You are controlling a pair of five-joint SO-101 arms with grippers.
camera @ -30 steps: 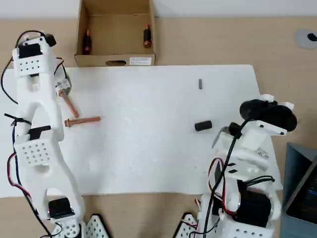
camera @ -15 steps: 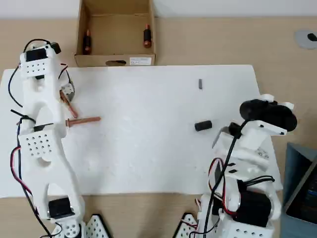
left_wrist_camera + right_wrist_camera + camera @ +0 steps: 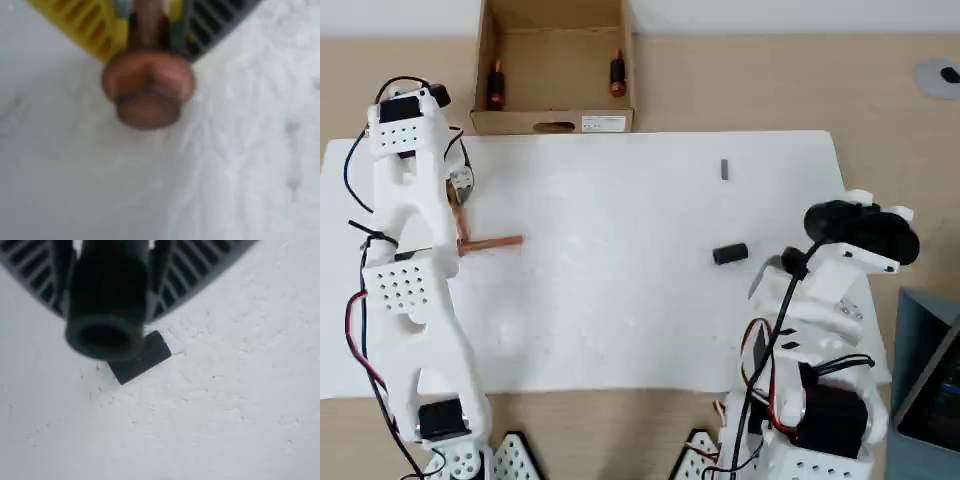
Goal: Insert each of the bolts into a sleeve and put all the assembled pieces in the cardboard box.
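A copper bolt [image 3: 148,90] sits clamped between the jaws of the left gripper [image 3: 150,30], its head toward the wrist camera, low over the left side of the white foam sheet [image 3: 620,320]. A second bolt [image 3: 492,242] lies flat on the foam just beside it. Across the sheet, the right gripper [image 3: 107,265] has its jaws closed round a black sleeve [image 3: 105,325], open bore facing out, with a spare sleeve [image 3: 730,253] lying on the foam near it. In the cardboard box [image 3: 505,120] beyond the sheet, one finished piece [image 3: 496,85] rests by the left wall and another finished piece [image 3: 617,72] by the right. A small dark piece [image 3: 725,169], too small to identify, lies apart near the sheet's far edge. The third assembly looks to be in hand, with bolt and sleeve both held but well apart. The next move likely calls for bringing the arms together and lining the shank up squarely with the bore before pushing in
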